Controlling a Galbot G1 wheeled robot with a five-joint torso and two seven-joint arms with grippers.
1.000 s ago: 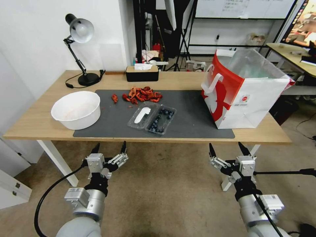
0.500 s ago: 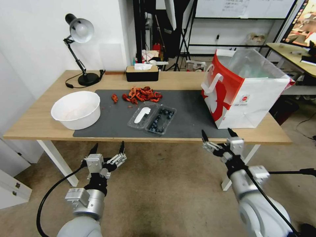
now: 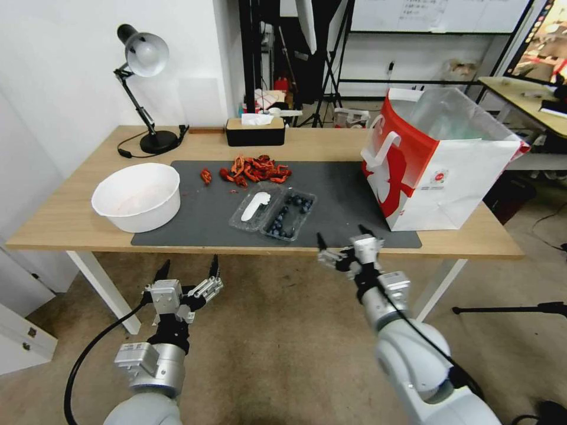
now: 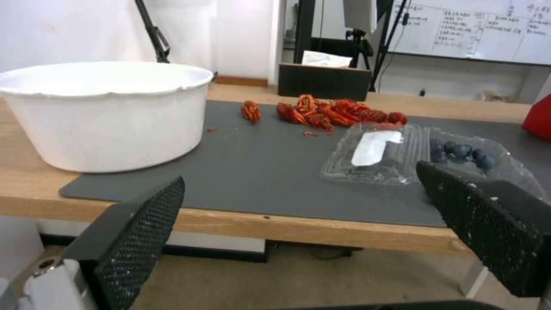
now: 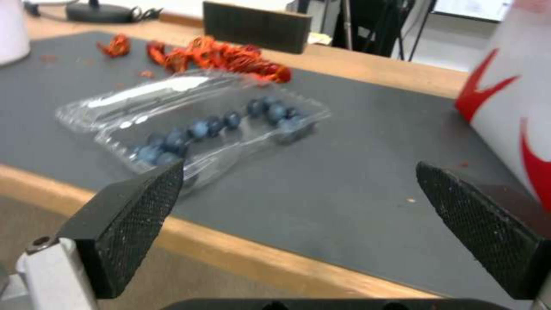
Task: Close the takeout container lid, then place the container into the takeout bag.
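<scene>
Right gripper [image 3: 341, 243] spread wide, holding nothing, at the table's near edge just short of the container [image 3: 289, 215]. Left gripper [image 3: 186, 272] also wide and empty, parked below the table edge. Container on the grey mat [image 3: 348, 200], blueberries inside, takeout container lid [image 3: 254, 208] flat open beside it — not yet closed. Takeout bag [image 3: 440, 162] stands upright, well apart at the right. Both steps appear outstanding — nothing touched.
</scene>
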